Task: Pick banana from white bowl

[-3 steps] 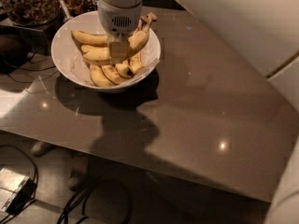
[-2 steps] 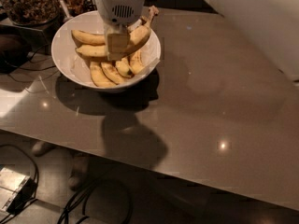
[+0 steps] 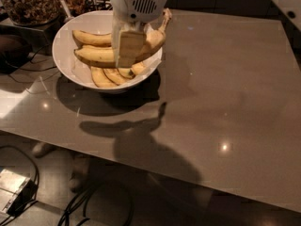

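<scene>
The white bowl (image 3: pixel 63 62) stands at the back left of the table and holds several yellow bananas. My gripper (image 3: pixel 128 48) hangs over the bowl's right half, shut on the long banana (image 3: pixel 153 39). The banana's dark stem end (image 3: pixel 165 16) points up and to the right, past the bowl's rim. The banana looks raised above the others and casts its own curved shadow (image 3: pixel 122 125) on the table in front of the bowl. The near finger (image 3: pixel 129 44) hides the banana's middle.
The grey glossy table (image 3: pixel 225 84) stretches to the right and front. A clear glass container of brown bits (image 3: pixel 28 4) stands behind the bowl at the back left. Cables and a small box (image 3: pixel 16 187) lie on the floor below the table's front edge.
The gripper has closed on the long banana and raised it slightly up and to the right. A separate banana shadow now shows on the table.
</scene>
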Robot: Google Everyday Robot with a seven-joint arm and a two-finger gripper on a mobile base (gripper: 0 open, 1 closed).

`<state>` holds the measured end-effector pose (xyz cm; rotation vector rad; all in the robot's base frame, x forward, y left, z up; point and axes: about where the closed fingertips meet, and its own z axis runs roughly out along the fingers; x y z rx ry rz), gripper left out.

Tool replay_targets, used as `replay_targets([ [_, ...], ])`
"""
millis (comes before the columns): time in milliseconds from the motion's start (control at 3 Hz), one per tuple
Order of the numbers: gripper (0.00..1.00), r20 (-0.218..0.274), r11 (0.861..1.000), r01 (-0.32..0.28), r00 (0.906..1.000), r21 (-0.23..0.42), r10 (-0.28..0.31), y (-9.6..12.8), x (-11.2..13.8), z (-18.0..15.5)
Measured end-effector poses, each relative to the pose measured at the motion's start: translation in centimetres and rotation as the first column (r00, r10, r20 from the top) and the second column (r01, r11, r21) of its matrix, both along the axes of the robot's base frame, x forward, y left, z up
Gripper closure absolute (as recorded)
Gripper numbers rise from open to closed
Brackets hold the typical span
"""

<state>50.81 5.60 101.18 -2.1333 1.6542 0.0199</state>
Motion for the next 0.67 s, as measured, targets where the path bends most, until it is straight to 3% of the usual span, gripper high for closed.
replay_targets([
  [333, 1.00, -0.042, 0.999, -0.001, 0.9991, 0.036, 0.003, -1.38, -2.19, -0.42],
  [667, 1.00, -0.046, 0.999, 0.000, 0.9989, 0.043, 0.002, -1.48, -2.39, -0.36],
])
